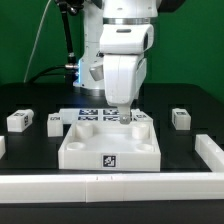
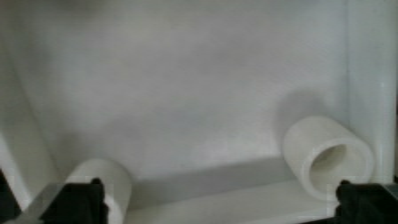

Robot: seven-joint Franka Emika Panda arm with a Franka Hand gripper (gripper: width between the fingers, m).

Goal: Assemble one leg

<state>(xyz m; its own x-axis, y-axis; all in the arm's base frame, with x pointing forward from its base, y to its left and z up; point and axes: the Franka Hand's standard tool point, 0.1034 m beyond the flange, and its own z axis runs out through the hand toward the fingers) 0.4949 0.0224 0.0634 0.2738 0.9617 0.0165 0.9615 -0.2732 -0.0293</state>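
Four legs, small white blocks with black-and-white tags, lie on the black table: two at the exterior view's left [image 1: 18,121] [image 1: 55,122], one at its right [image 1: 180,118] and one behind the square piece's far right corner. My gripper [image 1: 122,115] hangs low over the far edge of the large flat white square piece [image 1: 85,148], apart from all the legs. In the wrist view the gripper [image 2: 222,205] is open with nothing between its black fingertips [image 2: 80,200]. Below it is the square piece's white surface [image 2: 196,100] with two round corner sockets [image 2: 333,158] [image 2: 107,185].
The marker board [image 1: 92,113] lies behind the square piece. A white rail [image 1: 110,186] runs along the table's front and another [image 1: 210,150] along the exterior view's right. A white part shows at the left edge [image 1: 2,146].
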